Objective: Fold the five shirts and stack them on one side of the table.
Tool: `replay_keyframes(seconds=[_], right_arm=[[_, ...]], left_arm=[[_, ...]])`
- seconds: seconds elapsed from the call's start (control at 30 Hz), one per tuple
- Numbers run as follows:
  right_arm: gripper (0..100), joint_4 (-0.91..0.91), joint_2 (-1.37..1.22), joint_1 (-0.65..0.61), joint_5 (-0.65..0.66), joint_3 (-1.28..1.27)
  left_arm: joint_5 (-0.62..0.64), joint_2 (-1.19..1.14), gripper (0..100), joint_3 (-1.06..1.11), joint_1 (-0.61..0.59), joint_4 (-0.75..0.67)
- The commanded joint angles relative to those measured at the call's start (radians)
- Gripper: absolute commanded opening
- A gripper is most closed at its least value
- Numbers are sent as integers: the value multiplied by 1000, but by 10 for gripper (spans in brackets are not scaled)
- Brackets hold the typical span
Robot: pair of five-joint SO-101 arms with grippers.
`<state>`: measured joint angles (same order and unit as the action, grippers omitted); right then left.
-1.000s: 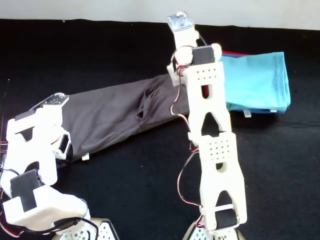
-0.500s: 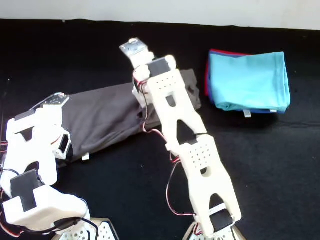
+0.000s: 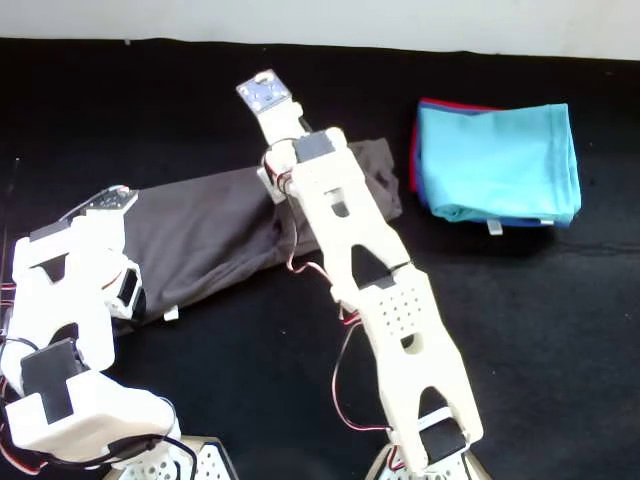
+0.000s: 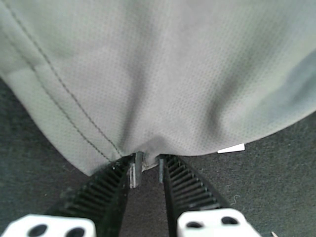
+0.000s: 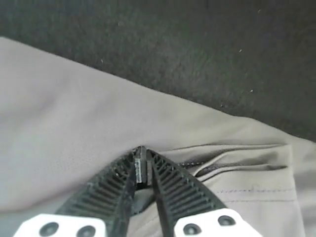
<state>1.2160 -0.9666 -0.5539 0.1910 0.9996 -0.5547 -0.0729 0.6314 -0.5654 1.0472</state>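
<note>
Because the left end effector [image 4: 147,167] nips only the hem of the grey shirt [image 3: 210,235] lying on the worktop [image 3: 560,310], and the right end effector [image 5: 141,164] pinches a thin fold, either could slip.

right pincer [image 5: 141,162] | jaws pinched tight on grey shirt [image 5: 64,113] | black table [image 5: 197,39] beyond

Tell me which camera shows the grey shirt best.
The high view: the grey shirt shows along most of its length. The left wrist view shows its hemmed edge in the left claw; the right wrist view, a fold in the right claw.
</note>
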Motion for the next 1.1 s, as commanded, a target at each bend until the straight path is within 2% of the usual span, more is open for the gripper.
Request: replay_keyframes(seconds=[0.0, 0.2, 0.4, 0.63, 0.9, 1.07], right_arm=[[5, 79, 22, 8, 0, 125], [5, 271, 13, 8, 2, 209], [5, 209, -87, 4, 2, 154], [5, 62, -200, -2, 0, 269], [5, 73, -211, -10, 0, 479], [5, 220, -202, 4, 0, 582]], left_arm=[[-8, 1, 91, 4, -5, -49], [-8, 1, 91, 4, -5, -49], [-8, 1, 91, 4, -5, -49], [-8, 1, 91, 4, -5, -49], [-8, 1, 91, 4, -5, -49], [-8, 1, 91, 4, -5, -49]])
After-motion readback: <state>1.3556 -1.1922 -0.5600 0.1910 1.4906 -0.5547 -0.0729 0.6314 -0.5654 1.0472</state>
